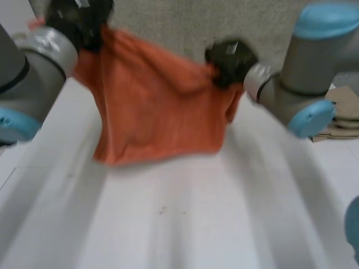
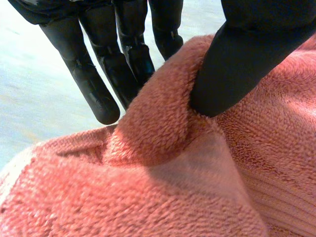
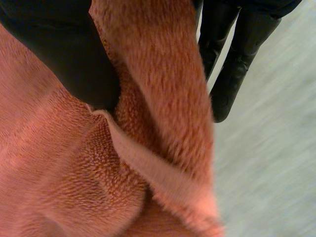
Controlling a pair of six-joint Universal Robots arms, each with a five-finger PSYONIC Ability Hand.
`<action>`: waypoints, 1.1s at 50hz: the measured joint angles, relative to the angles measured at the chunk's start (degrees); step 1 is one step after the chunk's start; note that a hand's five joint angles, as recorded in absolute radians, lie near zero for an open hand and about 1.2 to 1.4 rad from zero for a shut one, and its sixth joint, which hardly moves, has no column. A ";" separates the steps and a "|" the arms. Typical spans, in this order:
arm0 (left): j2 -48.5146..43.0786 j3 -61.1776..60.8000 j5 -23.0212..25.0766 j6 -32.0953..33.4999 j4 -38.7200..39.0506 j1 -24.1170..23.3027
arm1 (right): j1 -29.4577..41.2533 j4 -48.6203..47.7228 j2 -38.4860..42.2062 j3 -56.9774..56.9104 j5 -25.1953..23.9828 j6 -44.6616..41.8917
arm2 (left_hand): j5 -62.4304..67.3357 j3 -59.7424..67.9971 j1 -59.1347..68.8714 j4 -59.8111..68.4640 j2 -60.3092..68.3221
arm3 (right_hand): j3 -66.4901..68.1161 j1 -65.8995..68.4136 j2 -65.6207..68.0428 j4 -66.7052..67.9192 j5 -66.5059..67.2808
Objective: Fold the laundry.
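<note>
Legend: the towel is orange terry cloth with a rough looped pile and a flatter, smoother woven band along 1 edge. The left hand and right hand are black, smooth, matt and plastic-like. The table is white, smooth and matt. The grey arm joints look like satin metal, the light-blue caps like smooth plastic. The wall is rough and grainy, the cardboard matt brown.

- The head view looks down from behind and between the arms at the table. It is far enough back to take in the left hand, the right hand and the whole towel.
- The left wrist view looks along the left hand, very near the towel's pile.
- The right wrist view looks along the right hand, equally near.
- All three views share the towel.
</note>
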 measured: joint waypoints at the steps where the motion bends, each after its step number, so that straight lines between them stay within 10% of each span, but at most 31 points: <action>1: -0.21 0.79 -0.63 0.09 0.85 -0.01 | -0.01 -0.32 -0.53 -0.66 0.48 0.10 | 0.00 0.01 0.00 0.00 0.02 | 0.61 0.00 0.00 0.06 0.00; 10: -0.60 0.33 -6.29 -0.77 11.36 -1.48 | 0.02 -3.68 -11.73 5.05 2.86 0.09 | 0.00 0.02 0.00 0.00 0.07 | 1.57 0.00 0.00 0.07 0.84; 27: 4.59 -38.66 -5.59 -1.29 12.42 -3.35 | 0.16 4.77 -14.83 35.29 2.98 -10.05 | -10.31 -14.63 -12.30 -15.50 -15.34 | 1.65 0.00 0.00 0.07 1.03; 36: 1.63 -43.92 -5.76 -1.36 11.14 -5.59 | -0.01 2.80 -9.78 38.50 4.60 -8.95 | -45.15 -48.60 -45.23 -49.98 -49.43 | -36.70 -27.74 -37.23 -38.23 -34.01; 55: 13.48 -47.09 2.53 -7.98 -2.07 2.80 | -4.80 -0.37 -25.01 51.92 3.82 -5.10 | -43.66 -48.46 -44.29 -48.92 -48.65 | -53.09 -41.15 -53.25 -53.89 -49.76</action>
